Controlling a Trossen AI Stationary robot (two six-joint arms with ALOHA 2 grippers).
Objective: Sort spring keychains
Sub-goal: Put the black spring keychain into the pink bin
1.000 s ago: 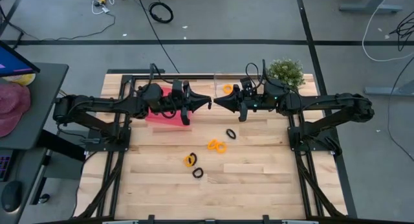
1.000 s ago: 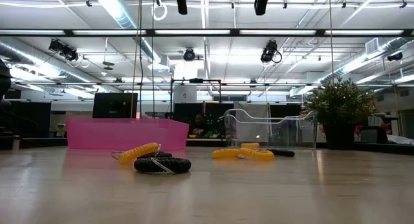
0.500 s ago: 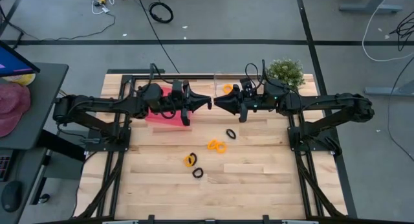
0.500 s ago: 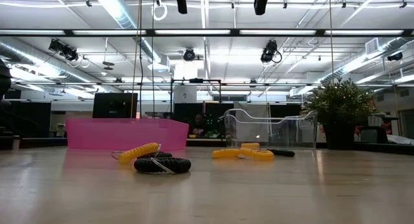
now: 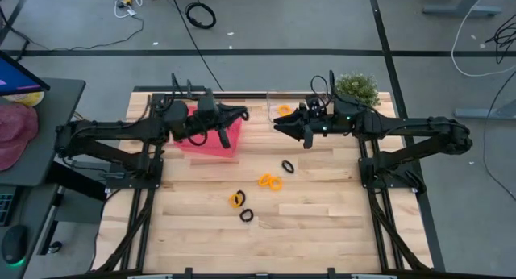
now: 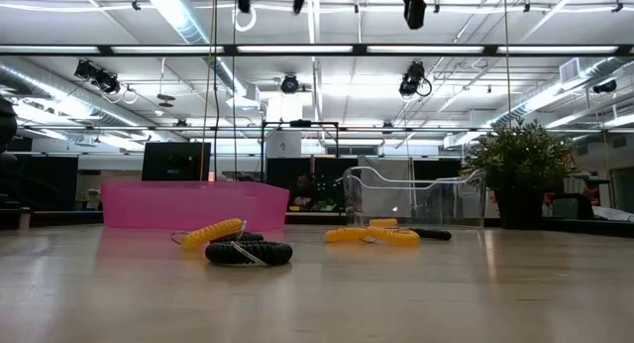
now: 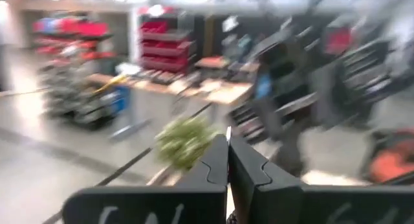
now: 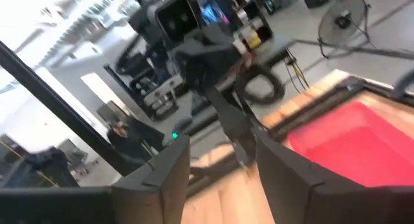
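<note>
Several spring keychains lie loose on the wooden table: a black one (image 5: 288, 166), an orange one (image 5: 270, 181), another orange one (image 5: 235, 200) and a black one (image 5: 247, 215). One more orange keychain (image 5: 284, 110) lies inside the clear bin (image 6: 416, 199). My left gripper (image 5: 244, 114) hangs shut, high above the far right corner of the pink bin (image 5: 230, 140); nothing shows between its fingers (image 7: 228, 162). My right gripper (image 5: 276, 122) stands open in the air beside the clear bin, facing the left gripper, with nothing between its fingers (image 8: 221, 146).
A potted plant (image 5: 357, 89) stands at the table's far right, behind my right arm. The pink bin (image 6: 188, 204) and the clear bin stand along the far edge. The keychains lie in the table's middle; bare wood stretches toward the near edge.
My two grippers stood tip to tip above the table's far middle. My left gripper has since drawn back toward the left and far edge, over the pink bin, rolling as it went. My right gripper has opened and backed slightly toward the clear bin. The keychains have not moved.
</note>
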